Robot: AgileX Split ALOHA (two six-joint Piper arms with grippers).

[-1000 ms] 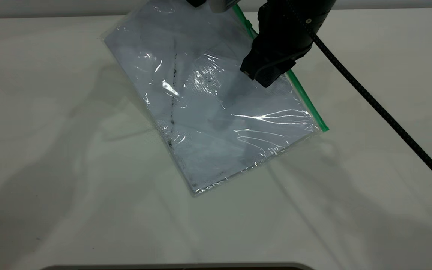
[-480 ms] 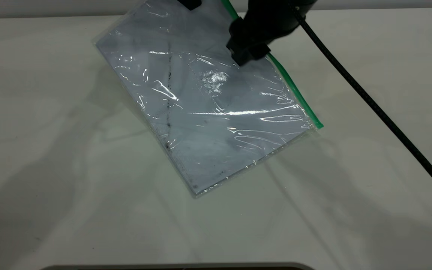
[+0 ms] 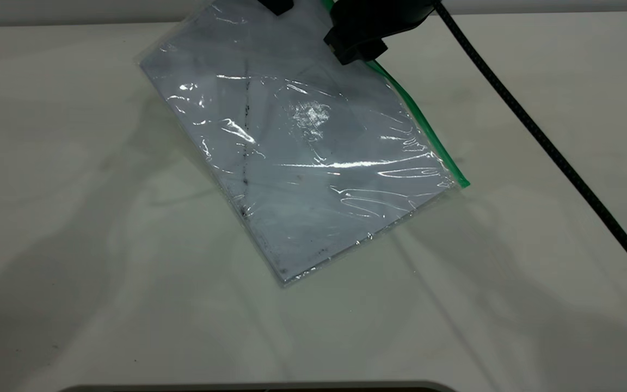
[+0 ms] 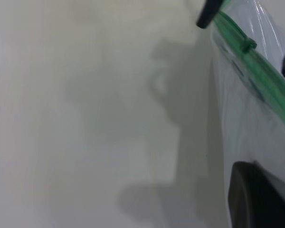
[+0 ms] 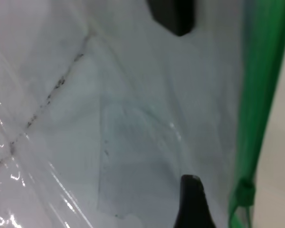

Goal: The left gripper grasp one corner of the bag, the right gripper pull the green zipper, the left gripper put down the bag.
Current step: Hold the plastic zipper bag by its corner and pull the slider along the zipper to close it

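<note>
Pulling the green zipper point(image 3: 428, 133) cleanly means I must find its small slider tab point(image 5: 243, 192) first; it sits just beside my right gripper point(image 5: 184, 99), whose jaws stand apart over the bag point(image 3: 302, 158). The bag's far end is lifted off the white table point(image 3: 74, 245). I cannot tell how the left gripper point(image 3: 276, 5) stands.

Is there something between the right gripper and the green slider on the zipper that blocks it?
Nothing visible blocks it. In the right wrist view the slider sits on the green zipper, off to one side of the open jaws of the right gripper, which are over the clear bag. Only bare plastic lies between them.
</note>
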